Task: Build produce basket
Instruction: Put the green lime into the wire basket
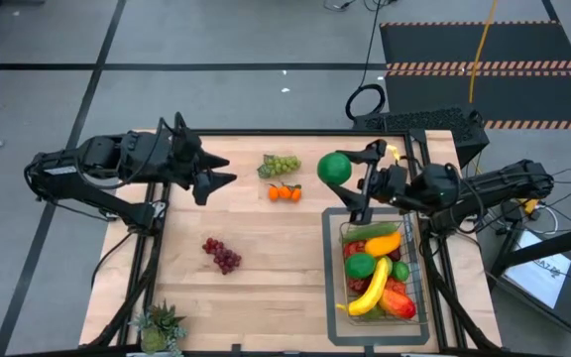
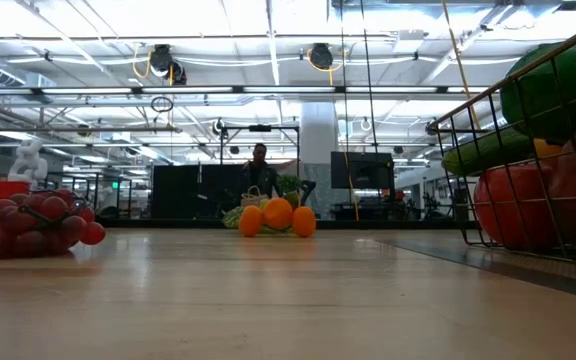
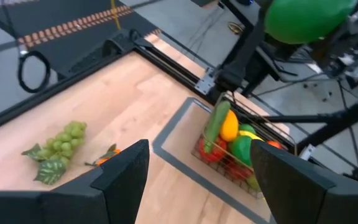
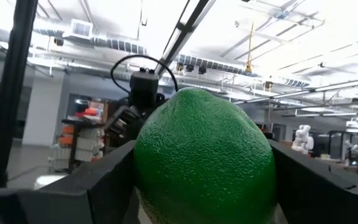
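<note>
My right gripper (image 1: 340, 171) is held above the table's far side, just beyond the basket's far end, shut on a round green lime (image 1: 333, 167). The dark wire basket (image 1: 416, 260) stands on a flat grey tray at the right and holds a banana, a mango, red and green fruit. Green grapes (image 1: 281, 164), small oranges (image 1: 285, 192) and red grapes (image 1: 222, 254) lie on the wooden table. My left gripper (image 1: 216, 175) hovers open at the far left, pointing toward the grapes; its fingers (image 3: 126, 177) touch nothing. My right gripper pinches the lime (image 4: 204, 155) between its two fingers (image 4: 98, 180), one on each side of its round body. The fingers come roughly level from the table's right side. The lime is lifted clear of the table and the basket.
A spiky green potted plant (image 1: 159, 327) stands at the near left corner. The grey tray (image 1: 333, 288) frames the basket. Bare wood lies between the red grapes and the tray. A person (image 2: 258, 160) stands far behind the table in the room.
</note>
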